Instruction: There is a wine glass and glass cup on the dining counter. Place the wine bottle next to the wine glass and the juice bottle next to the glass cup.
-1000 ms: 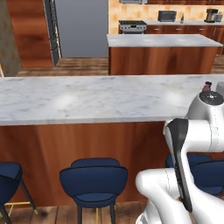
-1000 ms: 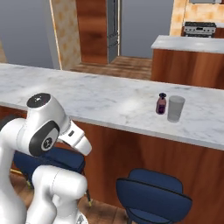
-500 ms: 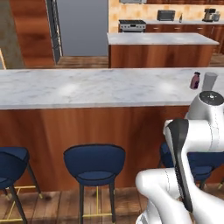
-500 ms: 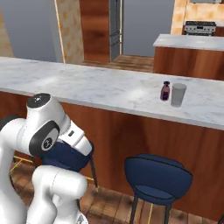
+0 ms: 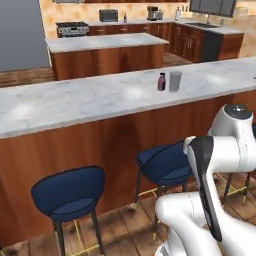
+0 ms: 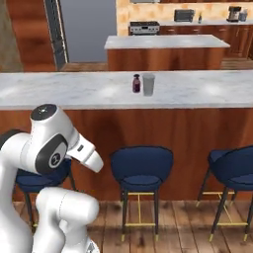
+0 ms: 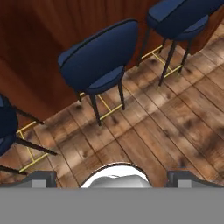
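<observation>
The juice bottle (image 5: pixel 161 81) (image 6: pixel 136 83), small with dark red contents, stands on the dining counter (image 5: pixel 75 102) (image 6: pixel 74 91). The glass cup (image 5: pixel 175 81) (image 6: pixel 148 84), a greyish tumbler, stands right beside it, on its right. In the hand view my gripper (image 7: pixel 113 180) is open, with nothing between its fingertips (image 7: pixel 40 179). It points down at the wooden floor in front of the counter, far below the bottle and the cup. The white arm (image 5: pixel 220 150) (image 6: pixel 49 143) is folded close to the base. The wine bottle and the wine glass are out of view.
Blue bar stools (image 5: pixel 70 192) (image 5: pixel 165 162) (image 6: pixel 142 165) (image 6: pixel 232 165) (image 7: pixel 100 61) line the counter's wood front. A marble-topped island (image 5: pixel 105 42) (image 6: pixel 168 42) stands behind the counter, with kitchen cabinets and a stove along the back wall.
The whole picture has shifted, so the base has driven: the counter now looks farther off and the stools show in full. Bottle and cup stay side by side. The gripper stays open.
</observation>
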